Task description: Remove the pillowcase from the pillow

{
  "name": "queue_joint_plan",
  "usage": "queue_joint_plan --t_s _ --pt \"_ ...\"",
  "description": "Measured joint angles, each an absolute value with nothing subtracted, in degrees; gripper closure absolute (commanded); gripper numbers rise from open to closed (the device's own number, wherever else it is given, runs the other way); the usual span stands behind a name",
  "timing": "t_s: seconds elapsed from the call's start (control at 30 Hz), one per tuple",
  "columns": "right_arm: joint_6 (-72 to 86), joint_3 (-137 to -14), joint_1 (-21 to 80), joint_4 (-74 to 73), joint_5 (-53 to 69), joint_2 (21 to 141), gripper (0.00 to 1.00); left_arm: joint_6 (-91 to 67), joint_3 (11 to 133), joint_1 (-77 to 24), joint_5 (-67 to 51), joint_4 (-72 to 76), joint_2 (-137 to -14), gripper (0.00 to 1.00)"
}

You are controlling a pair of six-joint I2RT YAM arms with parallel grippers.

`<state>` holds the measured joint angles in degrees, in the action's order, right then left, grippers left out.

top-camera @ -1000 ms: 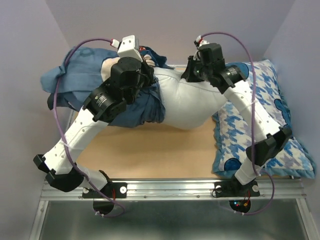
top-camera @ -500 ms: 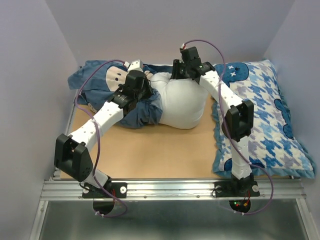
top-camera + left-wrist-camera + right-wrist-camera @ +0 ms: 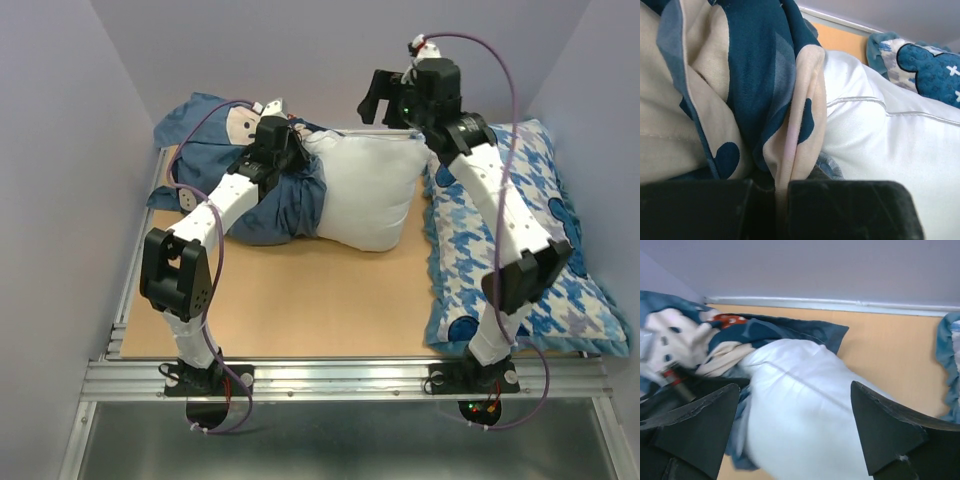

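Right tool (image 3: 795, 387) lifted off white pillow (image 3: 365, 190), jaws now apart, nothing held; pillow lies on tabletop (image 3: 320, 300), half out of pillowcase (image 3: 280, 205); left tool (image 3: 782, 187) clamped on pillowcase edge; risk: pillow unpinned, so left pull drags both; pinched edge may slip

Slate-blue printed pillowcase (image 3: 270, 205), plain white pillow (image 3: 365, 195)

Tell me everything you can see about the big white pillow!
The pillow is plump, plain white and smooth, a little shiny, with a piped seam near its edge. It lies on the tan table, mostly bare. Its left end is tucked inside the bunched dark-blue pillowcase. A houndstooth pillow sits just to its right.
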<state>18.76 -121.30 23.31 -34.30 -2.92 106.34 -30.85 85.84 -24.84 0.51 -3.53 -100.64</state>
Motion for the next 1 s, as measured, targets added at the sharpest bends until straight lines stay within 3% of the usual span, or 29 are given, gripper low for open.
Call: queue_joint_plan --t_s 0.27,0.47,0.63,0.7,0.73,0.77,0.8,0.9,1.0 --pt "19.3 -96.5 25.2 -24.1 -2.2 85.9 0.0 -30.5 89.4 -24.3 -1.1 -4.0 -103.8 1.0" --pt "19.7 -81.7 32.9 -18.8 -4.9 93.6 0.0 -30.2 90.0 -24.3 -1.8 -4.5 -104.1 1.0" --pt "20.0 -80.3 34.3 -10.1 -7.0 99.9 0.0 -29.3 90.0 -24.1 -2.2 -4.5 -104.1 1.0" --pt "20.3 -81.1 33.8 -8.0 -7.7 101.8 0.19 -28.7 90.0 -23.9 -2.6 -4.2 -104.1 0.94" --pt "20.3 -81.8 33.8 -7.2 -7.9 102.8 0.37 -28.5 90.0 -23.8 -2.7 -4.2 -104.1 0.89" --pt "20.3 -83.1 33.7 -6.0 -8.4 105.1 0.88 -28.0 90.0 -23.8 -2.6 -4.1 -104.1 0.79" --pt "20.9 -83.8 33.7 -5.3 -8.5 106.2 0.99 -27.5 90.0 -23.6 -2.6 -4.1 -104.1 0.56" --pt "22.5 -85.1 33.6 -3.2 -7.9 109.0 0.99 -26.2 90.0 -23.4 -2.7 -3.3 -103.7 0.32" --pt "23.7 -85.4 33.7 -1.6 -6.9 109.6 0.99 -24.1 89.2 -24.0 -2.3 -3.6 -100.8 0.27"
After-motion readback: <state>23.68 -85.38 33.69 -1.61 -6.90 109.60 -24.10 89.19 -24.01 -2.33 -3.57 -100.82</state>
